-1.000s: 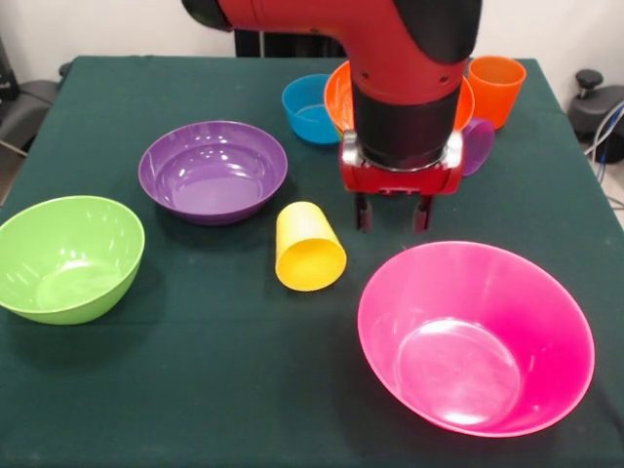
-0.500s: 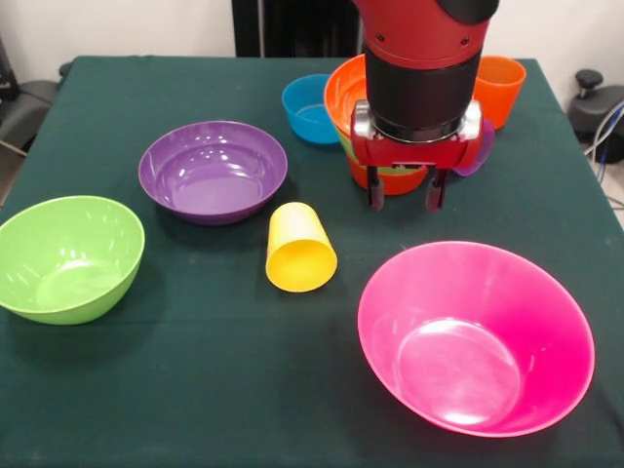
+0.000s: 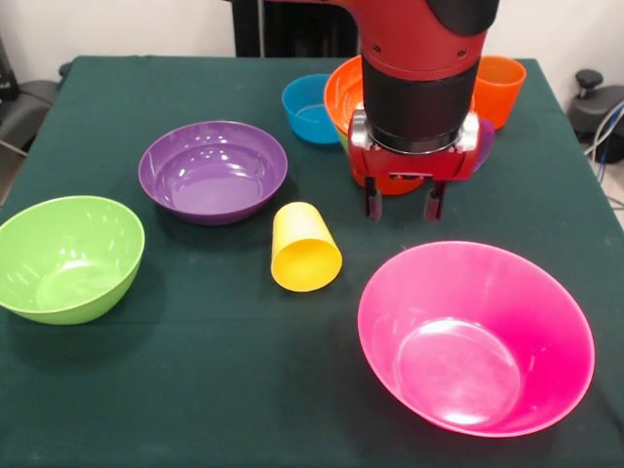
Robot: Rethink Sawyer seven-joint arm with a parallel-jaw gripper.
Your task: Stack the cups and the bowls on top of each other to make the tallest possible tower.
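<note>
On dark green tablecloth (image 3: 195,390): scattered bowls, yellow cup (image 3: 306,248) on side; end effector (image 3: 401,203) open, empty.

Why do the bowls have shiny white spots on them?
In the front view, room light bounces off the glossy plastic: pale glare shows inside the pink bowl, the purple bowl and the green bowl. The green tablecloth is dull, so it shows soft shadows instead.

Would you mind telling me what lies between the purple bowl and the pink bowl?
In the front view, the yellow cup lies on its side between the purple bowl and the pink bowl, touching neither.
</note>
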